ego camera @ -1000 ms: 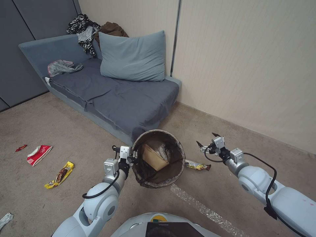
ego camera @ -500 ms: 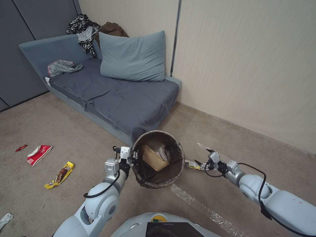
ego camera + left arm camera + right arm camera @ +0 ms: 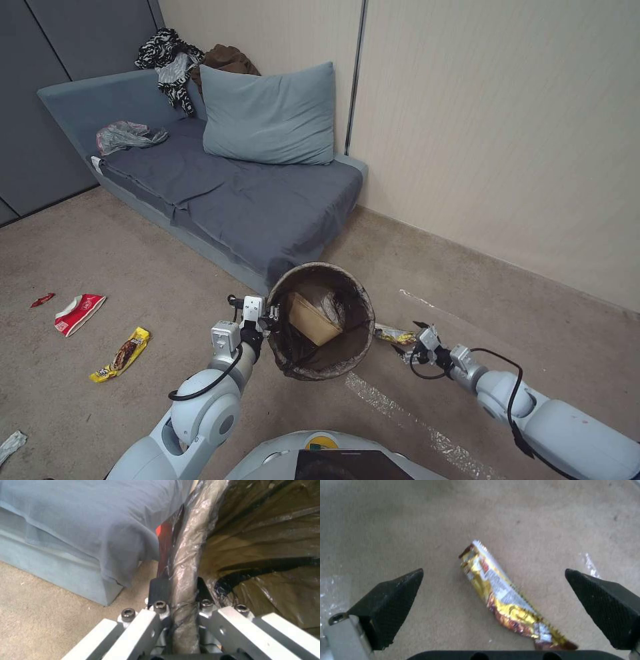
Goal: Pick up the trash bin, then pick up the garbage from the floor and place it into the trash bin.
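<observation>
Beige carpet covers the floor. A low blue-grey sofa bed stands against a cream panelled wall, bearing a blue pillow and heaped clothes. Dark grey panels line the left side.

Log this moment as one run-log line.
left gripper: shut on trash bin rim | right gripper: open over yellow snack wrapper on floor

Wrapper in view between the pincers; print on it blurred.
</observation>
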{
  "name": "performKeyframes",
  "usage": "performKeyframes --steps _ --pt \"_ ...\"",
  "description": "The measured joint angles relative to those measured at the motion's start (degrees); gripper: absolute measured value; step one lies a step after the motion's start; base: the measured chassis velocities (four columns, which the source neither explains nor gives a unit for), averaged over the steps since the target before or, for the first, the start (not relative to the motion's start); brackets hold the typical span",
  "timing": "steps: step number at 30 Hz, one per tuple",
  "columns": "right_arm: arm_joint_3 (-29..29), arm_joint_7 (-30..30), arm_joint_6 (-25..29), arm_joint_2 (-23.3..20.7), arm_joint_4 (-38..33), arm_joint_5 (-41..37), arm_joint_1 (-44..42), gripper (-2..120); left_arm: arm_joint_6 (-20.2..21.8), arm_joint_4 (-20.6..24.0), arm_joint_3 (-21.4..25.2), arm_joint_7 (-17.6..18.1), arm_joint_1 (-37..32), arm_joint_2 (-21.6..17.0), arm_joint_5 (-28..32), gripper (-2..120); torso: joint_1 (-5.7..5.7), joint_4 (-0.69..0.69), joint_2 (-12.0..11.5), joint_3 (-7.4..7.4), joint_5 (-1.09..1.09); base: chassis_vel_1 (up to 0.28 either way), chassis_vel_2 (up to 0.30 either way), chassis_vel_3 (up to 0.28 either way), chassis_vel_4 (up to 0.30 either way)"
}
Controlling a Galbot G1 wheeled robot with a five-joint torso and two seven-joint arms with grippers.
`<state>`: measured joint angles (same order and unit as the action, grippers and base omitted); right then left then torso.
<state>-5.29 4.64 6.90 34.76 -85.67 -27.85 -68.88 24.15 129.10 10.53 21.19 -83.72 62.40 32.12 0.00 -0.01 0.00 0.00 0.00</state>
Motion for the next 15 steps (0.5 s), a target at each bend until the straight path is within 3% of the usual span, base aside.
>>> performKeyframes --steps 15 --pt "-2.2 0.1 1.0 4.6 7.3 2.0 3.5 100 -0.2 0.7 0.1 0.1 -0.8 0.1 -0.3 0 0.0 0.01 0.0 0.0 -0.01 0.0 0.0 0.0 0.0"
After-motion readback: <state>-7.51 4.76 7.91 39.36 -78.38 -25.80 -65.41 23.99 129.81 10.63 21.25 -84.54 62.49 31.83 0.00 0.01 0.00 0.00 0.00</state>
